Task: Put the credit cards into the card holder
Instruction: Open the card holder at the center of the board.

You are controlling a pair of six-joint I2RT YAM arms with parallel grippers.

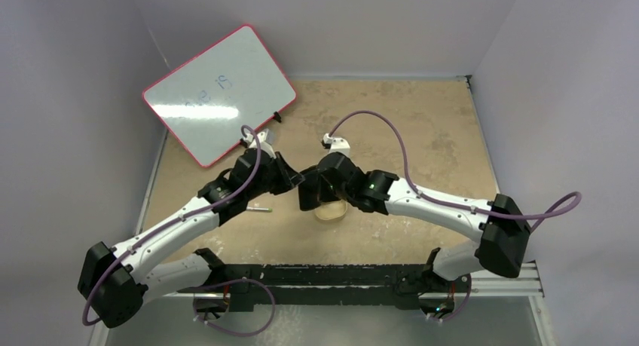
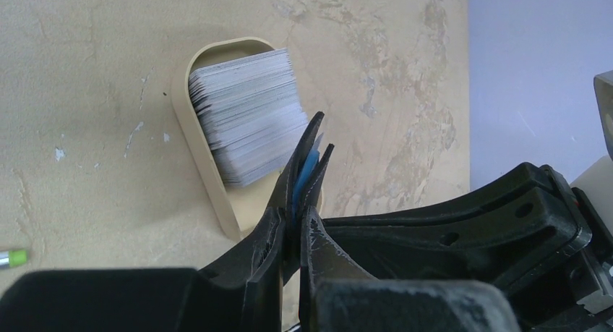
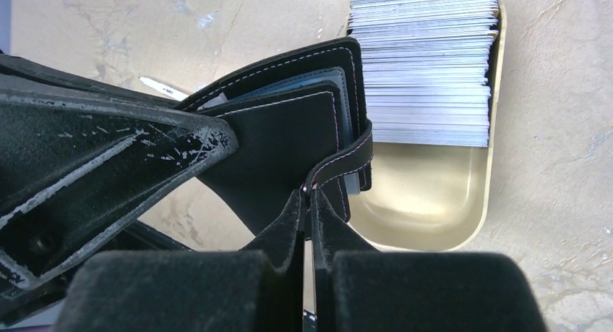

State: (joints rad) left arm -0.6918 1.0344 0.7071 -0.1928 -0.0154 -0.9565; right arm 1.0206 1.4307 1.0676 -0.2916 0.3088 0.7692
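While the left gripper [image 2: 295, 216] clamps the card holder [image 3: 289, 137] and the right gripper [image 3: 309, 198] pinches its snap strap [image 3: 347, 155], the credit cards [image 2: 249, 126] sit stacked in the tan tin [image 2: 209, 194] below; seemingly none is inserted yet.

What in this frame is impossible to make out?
- Top view: card holder partly hidden between left gripper and right gripper; tin mostly covered.
- Top view: whiteboard writing too faint.
- Left wrist view: pen cut off by left edge.
- Right wrist view: stacked cards too thin to count.
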